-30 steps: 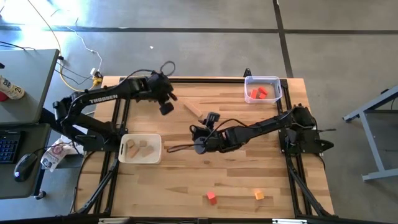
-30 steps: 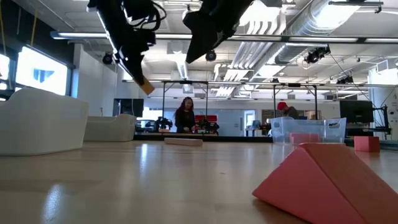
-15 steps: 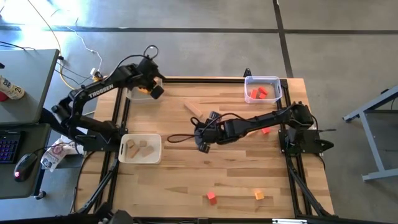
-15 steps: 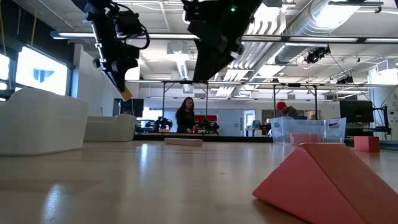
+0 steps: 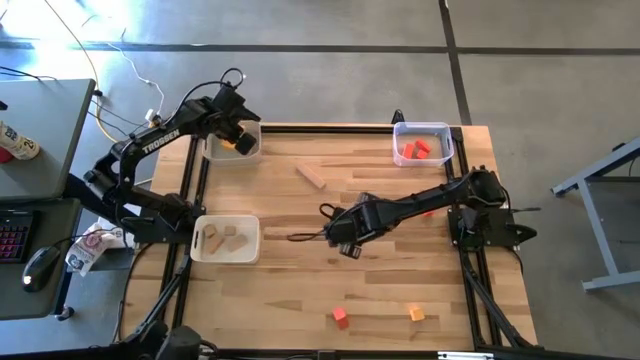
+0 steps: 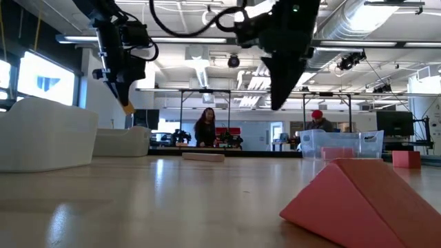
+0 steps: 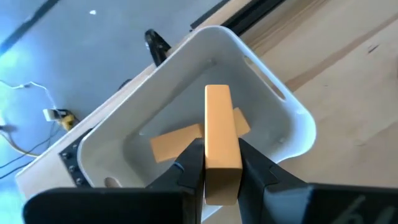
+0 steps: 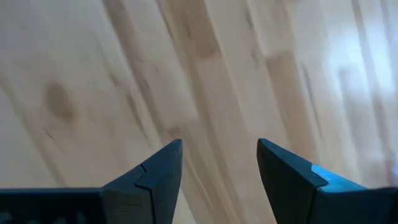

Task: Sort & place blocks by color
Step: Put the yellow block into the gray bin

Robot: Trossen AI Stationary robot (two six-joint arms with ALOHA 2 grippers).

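You see a matt orange wooden block [image 7: 219,140] over a smooth white plastic bin [image 7: 292,118]; table [image 5: 300,290] of pale grained wood.

Large red wooden wedge [image 6: 358,200] being cut by right and bottom edge in low view. Orange wooden block [image 7: 222,140] in left gripper [image 7: 222,171] hiding part of the orange pieces in white plastic bin [image 7: 273,112]. Small red blocks in clear bin [image 5: 420,140] too small for telling shape.

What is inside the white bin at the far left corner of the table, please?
The white bin holds an orange block lying on its floor. The left gripper holds another orange block above it, hiding part of the floor, so more could lie beneath.
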